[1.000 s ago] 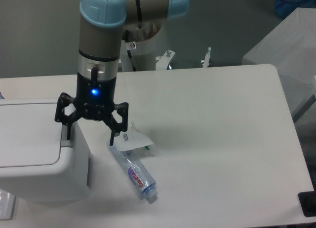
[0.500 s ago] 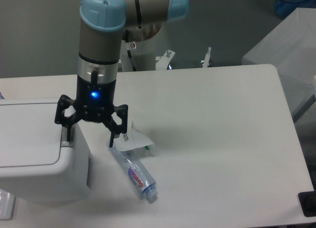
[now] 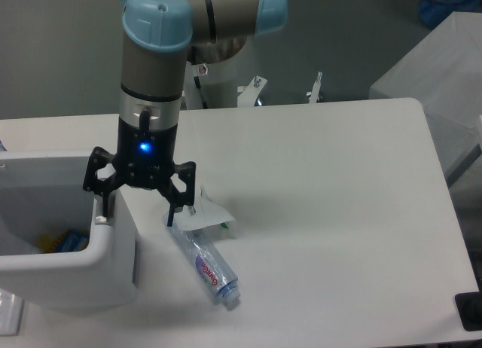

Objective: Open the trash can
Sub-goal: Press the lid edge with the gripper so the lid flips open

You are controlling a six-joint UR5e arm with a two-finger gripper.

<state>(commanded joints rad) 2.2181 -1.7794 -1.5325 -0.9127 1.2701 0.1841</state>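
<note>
White table (image 3: 339,182) with trash can (image 3: 113,265), bottle (image 3: 207,267).

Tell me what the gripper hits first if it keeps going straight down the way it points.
Probably the trash can: the gripper points down, open, one finger over the can's right rim, the other beside the crushed bottle. Depth is uncertain.

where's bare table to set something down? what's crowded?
Free: the table's whole right half, right of the crushed bottle, out to its right edge. Also the back strip behind the gripper. Crowded: the left, with the trash can, gripper and bottle close together.
</note>
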